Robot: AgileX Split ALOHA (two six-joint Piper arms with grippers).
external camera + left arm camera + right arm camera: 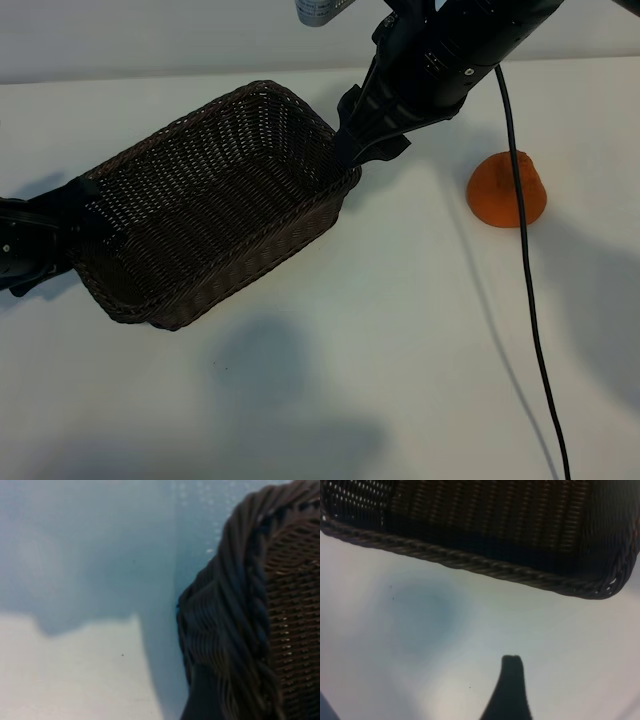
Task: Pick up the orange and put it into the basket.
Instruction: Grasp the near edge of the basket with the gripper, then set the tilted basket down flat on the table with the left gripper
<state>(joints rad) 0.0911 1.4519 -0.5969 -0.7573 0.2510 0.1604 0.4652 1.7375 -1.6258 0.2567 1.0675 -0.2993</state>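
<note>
The basket is being flanked by the released left claw and released right claw; the orange is being left on the tabletop.

I count one orange on the worktop and one wicker basket, nothing else loose beside them. Two arms are in my exterior view, each with one end effector: the left end effector and the right end effector. One black cable trails across the surface.
</note>
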